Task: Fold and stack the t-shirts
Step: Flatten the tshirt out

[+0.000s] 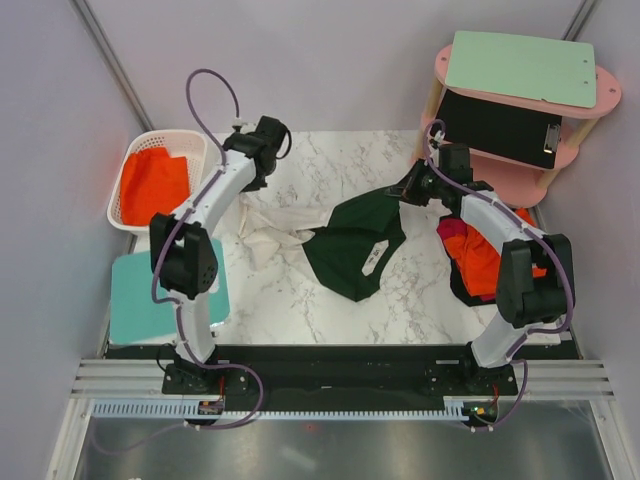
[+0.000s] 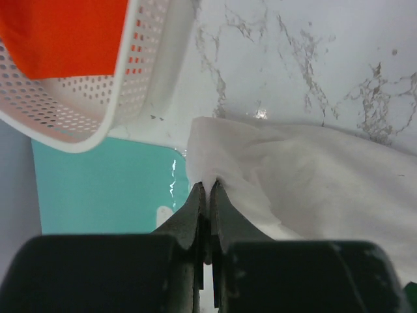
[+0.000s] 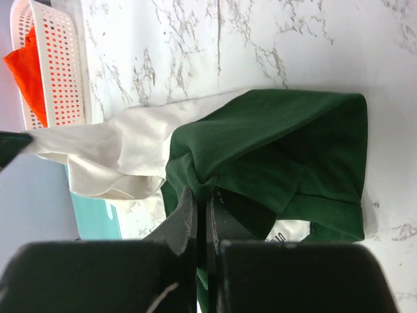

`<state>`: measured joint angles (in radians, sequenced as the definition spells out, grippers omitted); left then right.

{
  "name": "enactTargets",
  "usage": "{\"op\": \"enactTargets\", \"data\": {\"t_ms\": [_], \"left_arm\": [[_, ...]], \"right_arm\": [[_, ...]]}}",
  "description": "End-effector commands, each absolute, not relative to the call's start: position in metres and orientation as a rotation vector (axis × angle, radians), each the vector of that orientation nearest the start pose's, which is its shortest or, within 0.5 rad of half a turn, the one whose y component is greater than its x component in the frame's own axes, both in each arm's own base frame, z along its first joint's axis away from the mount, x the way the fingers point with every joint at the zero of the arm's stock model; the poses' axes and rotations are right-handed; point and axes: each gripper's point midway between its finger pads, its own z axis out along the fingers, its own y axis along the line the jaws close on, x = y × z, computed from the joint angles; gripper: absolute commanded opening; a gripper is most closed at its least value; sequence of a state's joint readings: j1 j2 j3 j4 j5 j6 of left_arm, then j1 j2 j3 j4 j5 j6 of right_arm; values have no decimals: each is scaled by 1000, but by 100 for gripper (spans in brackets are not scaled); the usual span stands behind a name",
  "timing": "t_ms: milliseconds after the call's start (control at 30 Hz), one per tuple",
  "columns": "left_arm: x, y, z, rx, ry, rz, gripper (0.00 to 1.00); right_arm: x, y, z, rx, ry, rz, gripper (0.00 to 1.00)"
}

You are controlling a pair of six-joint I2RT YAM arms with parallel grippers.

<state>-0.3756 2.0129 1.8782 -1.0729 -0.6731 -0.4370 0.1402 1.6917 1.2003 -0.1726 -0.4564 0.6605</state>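
Note:
The cream-white and dark green t-shirt [image 1: 268, 236] lies crumpled at the left-centre of the marble table [image 1: 330, 160]. The dark green part is its right side. My left gripper [image 1: 247, 190] is at the shirt's far left corner. In the left wrist view that gripper [image 2: 208, 186] is shut on a pinch of the shirt's [image 2: 313, 176] white edge. My right gripper [image 1: 407, 189] holds the shirt's far right end up off the table. In the right wrist view it [image 3: 210, 192] is shut on a bunched fold of the green part [image 3: 280, 137], with the white part [image 3: 124, 147] beyond.
A white basket [image 1: 133, 160] holding orange cloth [image 1: 156, 185] stands at the far left, its rim [image 2: 85, 134] close to my left gripper. A teal board [image 1: 140, 305] lies near left. Red and orange clothes [image 1: 480, 255] are piled at the right. A pink shelf [image 1: 600, 95] stands at the far right.

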Motion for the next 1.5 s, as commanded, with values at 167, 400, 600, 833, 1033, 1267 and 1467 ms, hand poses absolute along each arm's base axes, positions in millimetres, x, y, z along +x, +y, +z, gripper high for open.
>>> {"op": "enactTargets", "data": {"t_ms": [167,400,600,833,1033,1267,1467], "left_arm": [[408,-30,292,-350,2204,508,2],[393,-11,306,-390,2174,520,2],[382,8,337,-425,2112,481,2],[359,13,393,-403,1998,408,2],[321,11,435,-376,1900,265,2],[243,7,495,-300,1714,40,2],[170,3,518,-226,1620,-115,2]], "right_arm": [[433,162,265,150,2019,934,0],[424,159,291,118,1957,946,0],[419,151,327,88,1875,957,0],[399,142,391,-10,1759,870,0],[355,118,457,-57,1614,699,0],[281,95,524,-71,1424,586,0],[212,82,551,-66,1319,554,0]]}}
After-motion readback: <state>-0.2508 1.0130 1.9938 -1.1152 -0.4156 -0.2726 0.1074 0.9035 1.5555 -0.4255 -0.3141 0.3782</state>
